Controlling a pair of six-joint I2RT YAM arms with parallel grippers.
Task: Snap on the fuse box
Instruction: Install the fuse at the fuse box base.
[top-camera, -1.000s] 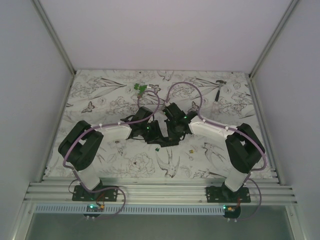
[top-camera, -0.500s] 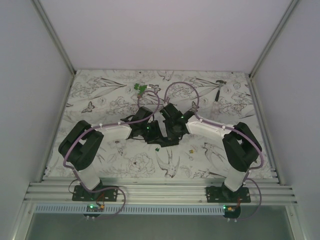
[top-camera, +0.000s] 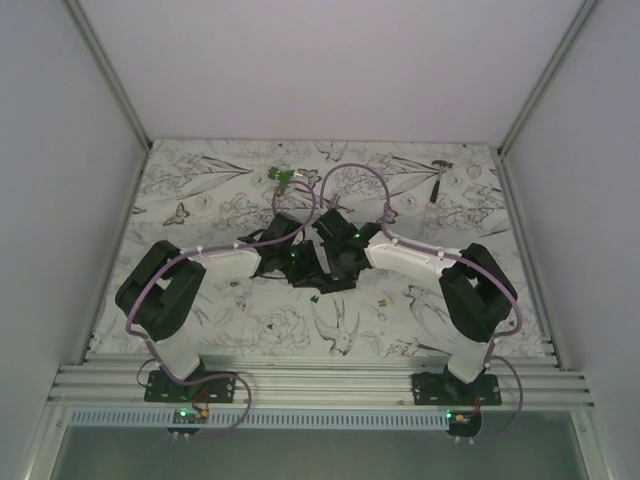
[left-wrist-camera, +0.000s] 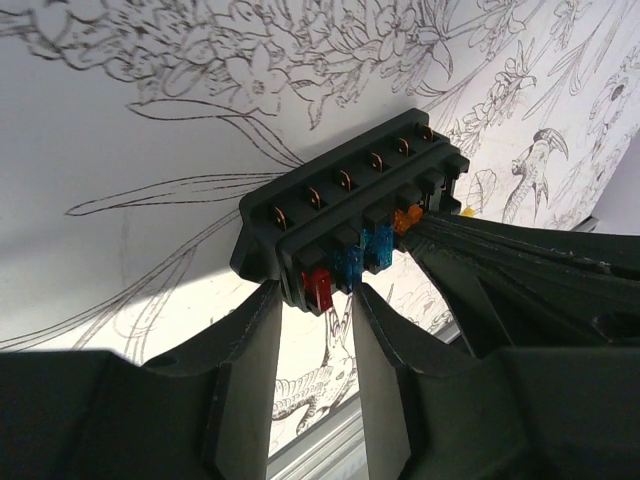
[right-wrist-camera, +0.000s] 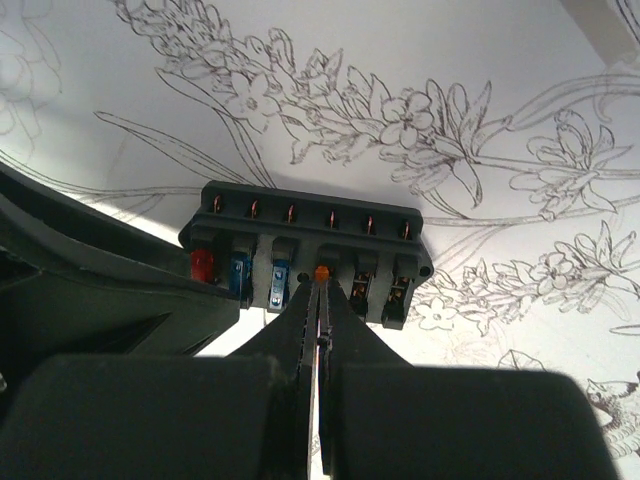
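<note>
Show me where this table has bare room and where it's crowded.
Free: the far-left corner of the table, between left wall and green clip; the near middle, between the arm bases. Crowded: the centre, where left gripper and right gripper meet at the fuse box; the far right by the metal tool.

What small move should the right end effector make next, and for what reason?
Probably press the orange fuse straight into the fuse box. The right end effector is shut on it at a slot mouth, it seems not fully seated, and the left end effector grips the box's end, steadying it.
</note>
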